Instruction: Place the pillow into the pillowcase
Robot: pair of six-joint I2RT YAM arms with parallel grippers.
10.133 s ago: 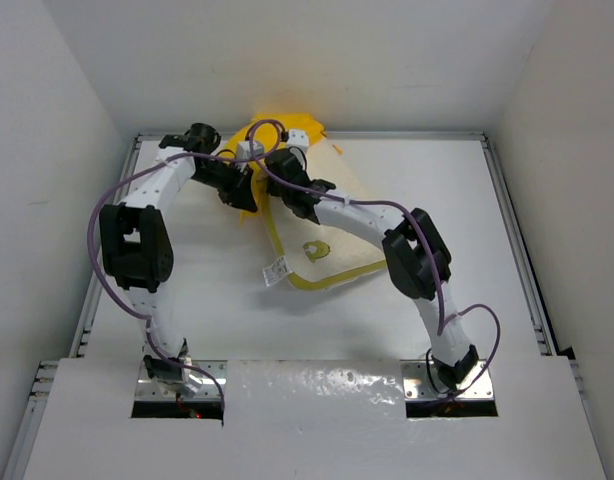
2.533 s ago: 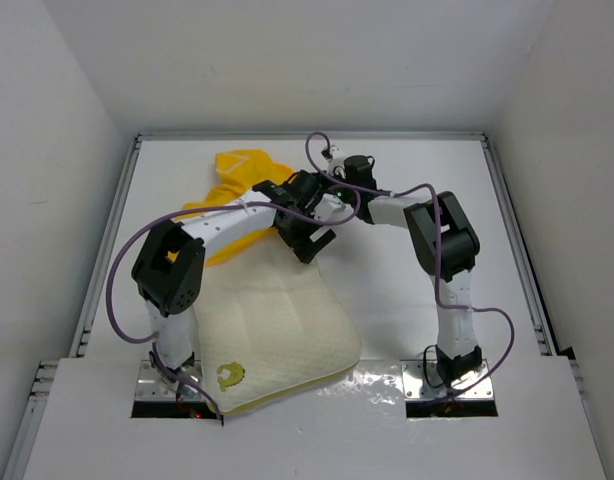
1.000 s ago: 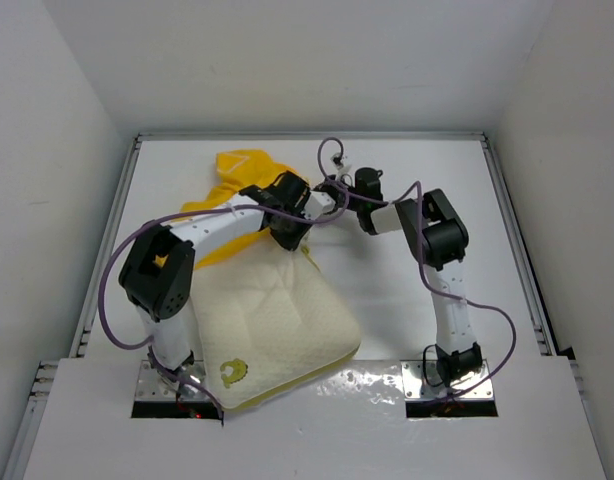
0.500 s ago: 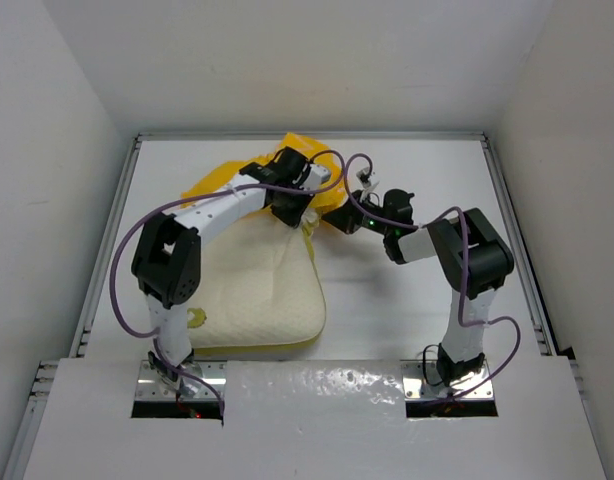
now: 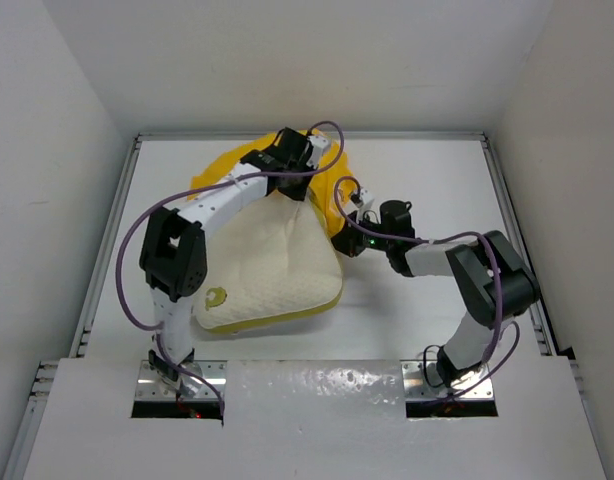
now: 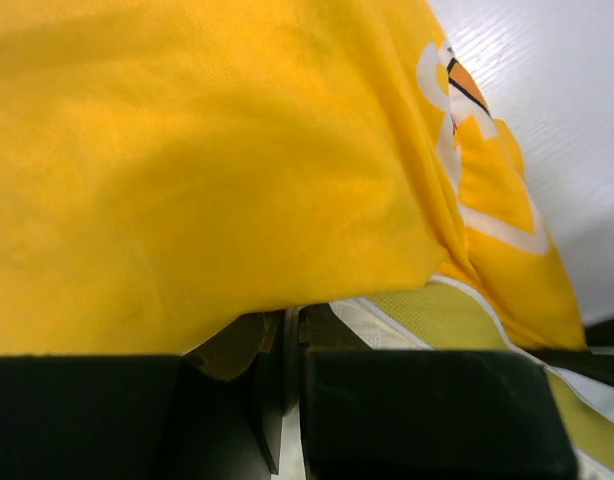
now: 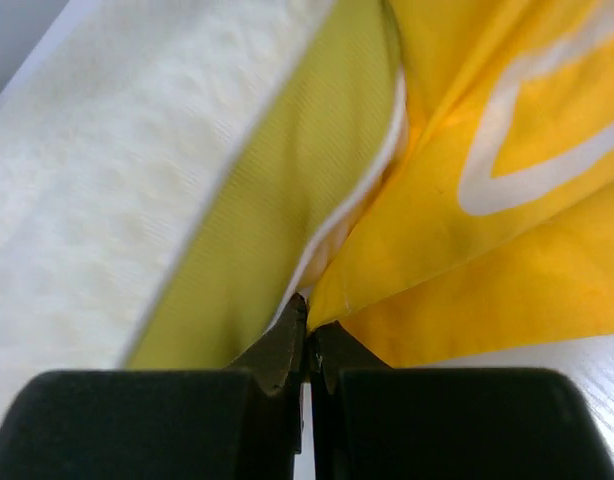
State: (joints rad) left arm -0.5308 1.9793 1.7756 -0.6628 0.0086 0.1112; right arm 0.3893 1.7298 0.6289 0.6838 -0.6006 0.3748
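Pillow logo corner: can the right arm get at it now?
Probably not freely. The right gripper is shut on the pillowcase at the right edge of the pillow; the logo sits at the opposite near-left corner, beside the left arm.

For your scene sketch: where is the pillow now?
Top view: the pillow lies left of centre, its far end at the yellow pillowcase, beside the left arm.

From above, the far end of the pillow [image 5: 272, 265] is hiding under the left arm [image 5: 222, 205] and the pillowcase [image 5: 223, 172], whose print both wrist views are cropping to fragments. The left hand [image 6: 292, 335] is burying its fingertips under a yellow fold, so we are failing to tell what they are pinching. Beside the right hand [image 7: 308, 322], the pillow is blurring and running off the frame.
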